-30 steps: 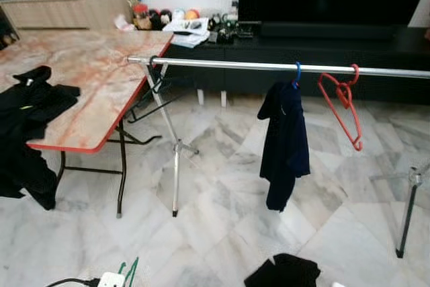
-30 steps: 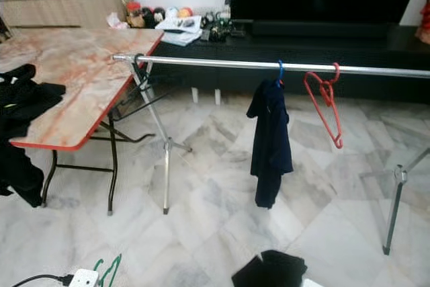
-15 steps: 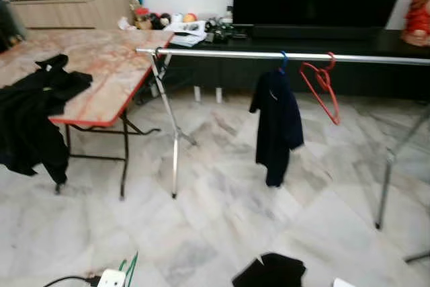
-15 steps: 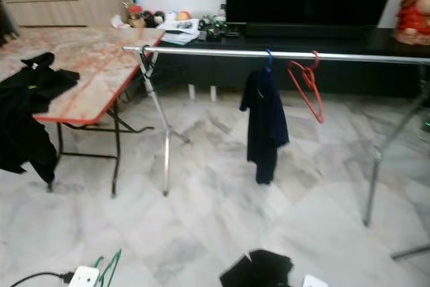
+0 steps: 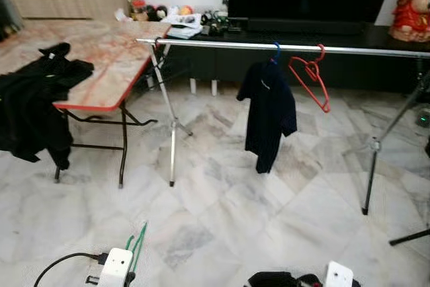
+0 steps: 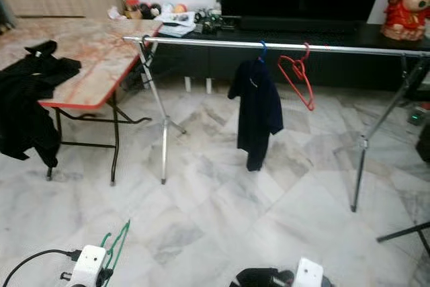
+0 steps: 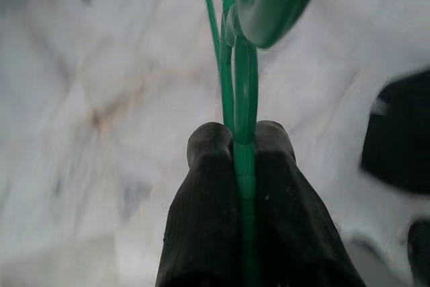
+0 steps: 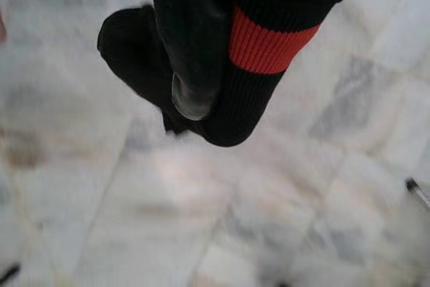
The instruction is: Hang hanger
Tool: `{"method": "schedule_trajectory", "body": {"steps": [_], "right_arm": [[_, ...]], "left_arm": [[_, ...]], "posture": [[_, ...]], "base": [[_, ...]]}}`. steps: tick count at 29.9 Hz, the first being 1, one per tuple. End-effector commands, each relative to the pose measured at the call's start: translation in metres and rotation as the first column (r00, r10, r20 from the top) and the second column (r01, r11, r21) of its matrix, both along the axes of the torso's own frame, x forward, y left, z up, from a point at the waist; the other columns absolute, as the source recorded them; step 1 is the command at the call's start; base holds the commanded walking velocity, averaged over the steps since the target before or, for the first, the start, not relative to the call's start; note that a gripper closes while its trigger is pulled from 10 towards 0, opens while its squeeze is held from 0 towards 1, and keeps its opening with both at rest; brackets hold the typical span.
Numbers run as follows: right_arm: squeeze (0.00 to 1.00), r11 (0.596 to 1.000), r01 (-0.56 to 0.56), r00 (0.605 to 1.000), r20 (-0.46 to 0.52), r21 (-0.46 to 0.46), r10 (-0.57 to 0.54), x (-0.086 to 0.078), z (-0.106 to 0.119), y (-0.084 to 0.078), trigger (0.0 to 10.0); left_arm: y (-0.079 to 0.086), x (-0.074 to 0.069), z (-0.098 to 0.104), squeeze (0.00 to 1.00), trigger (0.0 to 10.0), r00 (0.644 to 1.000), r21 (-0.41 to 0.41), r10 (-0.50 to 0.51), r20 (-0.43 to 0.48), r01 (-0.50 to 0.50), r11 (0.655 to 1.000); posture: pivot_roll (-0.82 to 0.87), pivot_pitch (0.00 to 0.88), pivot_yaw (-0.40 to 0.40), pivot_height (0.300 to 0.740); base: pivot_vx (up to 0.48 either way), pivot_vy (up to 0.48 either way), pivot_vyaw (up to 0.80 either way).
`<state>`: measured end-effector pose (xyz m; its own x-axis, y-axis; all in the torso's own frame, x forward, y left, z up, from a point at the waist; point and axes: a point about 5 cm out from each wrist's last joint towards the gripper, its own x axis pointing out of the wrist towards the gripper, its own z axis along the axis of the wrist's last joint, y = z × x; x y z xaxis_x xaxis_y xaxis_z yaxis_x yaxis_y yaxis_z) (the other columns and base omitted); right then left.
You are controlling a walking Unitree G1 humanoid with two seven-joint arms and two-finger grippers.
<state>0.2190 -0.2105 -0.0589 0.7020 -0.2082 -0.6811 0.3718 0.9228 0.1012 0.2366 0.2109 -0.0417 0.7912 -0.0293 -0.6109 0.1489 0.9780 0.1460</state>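
The thin green plastic hanger (image 7: 236, 65) is pinched by its neck between the two black fingers of the left hand (image 7: 240, 140), which are closed tight on it so the hook curves free beyond the fingertips, ready, I judge, to be lifted over a rail; in the head views it sits low at the left near the floor (image 5: 215, 213), well short of the rack. The right hand (image 8: 195, 102) carries a black knitted garment with a red band (image 8: 269, 45), draped over and around its fingers; how far those fingers are parted I cannot tell. Ahead stands the long silver clothes rail on tripod legs (image 5: 222, 44), well apart from the robot, so the approach is not yet finished. On it I count three hangers: a dark one near the left end, one blue hanger (image 5: 276, 52) bearing a dark navy shirt (image 5: 267, 115), and just beside it one empty red plastic hanger (image 5: 310, 80), tilted. The stretch of rail between the shirt and the dark hanger is bare, a likely place for the green one. One black garment (image 5: 33, 109) lies over the edge of the marble-patterned counter with a red rim (image 5: 101, 58), left of the rail.
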Motion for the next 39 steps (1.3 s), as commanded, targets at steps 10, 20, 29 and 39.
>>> {"method": "schedule_trajectory", "body": {"steps": [10,20,29,39], "right_arm": [[0.00,0.991,-0.076,0.939,0.326,-0.112,0.109,0.087,0.078,-0.011,10.0],[0.00,0.927,-0.256,0.858,0.376,-0.275,0.349,0.130,0.125,0.016,10.0],[0.00,0.872,-0.322,0.843,0.308,-0.369,0.441,0.159,0.160,0.037,10.0],[0.00,0.805,-0.389,0.800,0.270,-0.447,0.536,0.172,0.182,0.057,10.0]], "left_arm": [[-0.029,0.054,0.052,0.00,10.0,0.916,0.034,-0.351,0.194,0.351,0.936],[-0.031,0.050,0.069,0.00,10.0,0.668,0.014,-0.744,0.013,0.744,0.668],[-0.043,0.050,0.109,0.00,10.0,0.469,-0.090,-0.883,-0.018,0.879,0.469],[-0.060,0.051,0.135,0.00,10.0,0.385,-0.117,-0.922,0.031,0.918,0.379]], "posture": [[0.00,0.038,-0.008,0.740],[0.01,0.047,-0.018,0.740],[0.01,0.048,-0.023,0.740],[0.02,0.045,-0.030,0.740]], "base": [[0.000,0.000,0.00],[0.000,0.000,0.00],[0.000,0.000,0.00],[0.000,0.000,0.00]]}}
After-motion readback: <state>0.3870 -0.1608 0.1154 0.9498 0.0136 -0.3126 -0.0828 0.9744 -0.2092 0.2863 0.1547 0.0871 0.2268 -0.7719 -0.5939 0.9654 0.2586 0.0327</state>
